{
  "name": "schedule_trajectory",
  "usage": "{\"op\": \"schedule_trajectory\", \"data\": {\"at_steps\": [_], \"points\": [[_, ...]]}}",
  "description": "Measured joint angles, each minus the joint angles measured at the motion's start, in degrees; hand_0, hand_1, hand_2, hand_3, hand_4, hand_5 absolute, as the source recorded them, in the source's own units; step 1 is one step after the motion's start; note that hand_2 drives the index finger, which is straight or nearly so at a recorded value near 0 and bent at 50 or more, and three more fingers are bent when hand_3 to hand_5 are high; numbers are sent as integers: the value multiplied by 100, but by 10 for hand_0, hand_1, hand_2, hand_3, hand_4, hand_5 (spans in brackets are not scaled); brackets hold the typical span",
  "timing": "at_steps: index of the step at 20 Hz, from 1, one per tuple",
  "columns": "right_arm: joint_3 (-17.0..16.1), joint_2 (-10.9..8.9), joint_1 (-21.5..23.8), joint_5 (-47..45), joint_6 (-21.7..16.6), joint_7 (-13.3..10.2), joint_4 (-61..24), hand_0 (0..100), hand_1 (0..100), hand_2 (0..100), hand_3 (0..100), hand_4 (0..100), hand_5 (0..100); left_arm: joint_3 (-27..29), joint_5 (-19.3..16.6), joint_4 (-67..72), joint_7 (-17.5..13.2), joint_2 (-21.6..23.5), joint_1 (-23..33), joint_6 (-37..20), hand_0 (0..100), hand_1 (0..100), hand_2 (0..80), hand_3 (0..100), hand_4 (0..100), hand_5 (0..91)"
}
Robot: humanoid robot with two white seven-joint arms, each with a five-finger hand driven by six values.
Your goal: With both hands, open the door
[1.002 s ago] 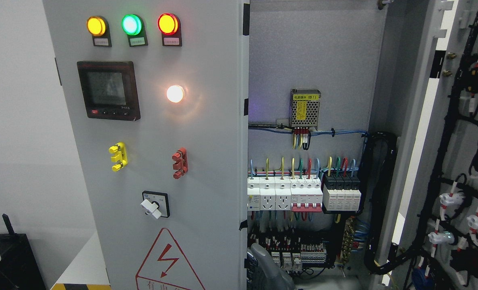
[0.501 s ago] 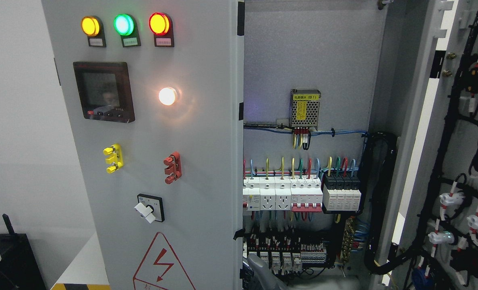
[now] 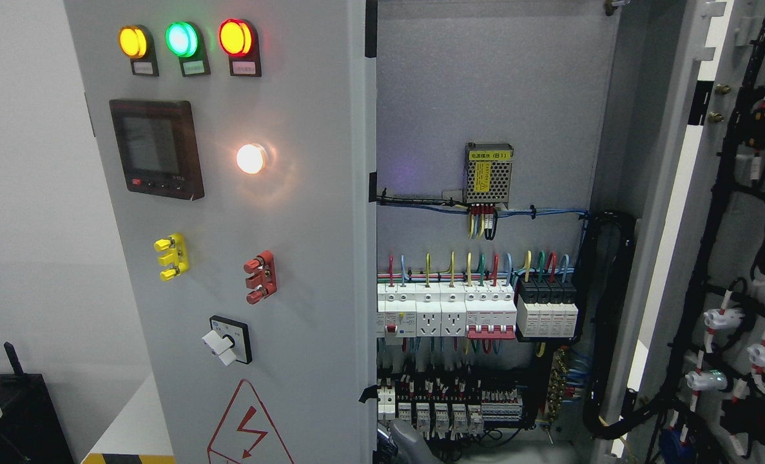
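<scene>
The cabinet's left door (image 3: 292, 225) is a grey panel swung partly outward, and its free edge stands near the picture's middle. It carries four lit lamps (image 3: 182, 38), a black meter (image 3: 156, 148) and a rotary switch (image 3: 224, 341). The right door (image 3: 730, 258) stands wide open at the right, showing the wiring on its inner side. A grey robot hand (image 3: 410, 448) shows only as a small piece at the bottom edge, just inside the left door's edge. Which side its arm comes from is hidden.
Inside the cabinet (image 3: 485, 84) are a row of breakers (image 3: 446, 309), a meshed power supply (image 3: 488, 171) and black cable bundles (image 3: 608, 322). A black box (image 3: 8, 412) and a white surface (image 3: 131, 419) lie at the lower left, beside a white wall.
The left door has swung further open, its free edge shifting left and uncovering more breakers. The grey hand has moved left and lower along with it.
</scene>
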Motion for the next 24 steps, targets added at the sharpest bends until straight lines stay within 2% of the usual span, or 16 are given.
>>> {"op": "schedule_trajectory", "data": {"at_steps": [11, 17, 24], "points": [[292, 8, 39, -90, -18, -44, -265, 107, 0, 0, 0, 0, 0, 0, 0, 0, 0, 0, 0, 32, 0, 0, 0, 0, 30, 0], [426, 15, 39, -151, -33, 157, -341, 107, 0, 0, 0, 0, 0, 0, 0, 0, 0, 0, 0, 34, 0, 0, 0, 0, 30, 0], [561, 25, 35, -319, -34, 189, -423, 107, 0, 0, 0, 0, 0, 0, 0, -1, 0, 0, 0, 35, 0, 0, 0, 0, 31, 0]]}}
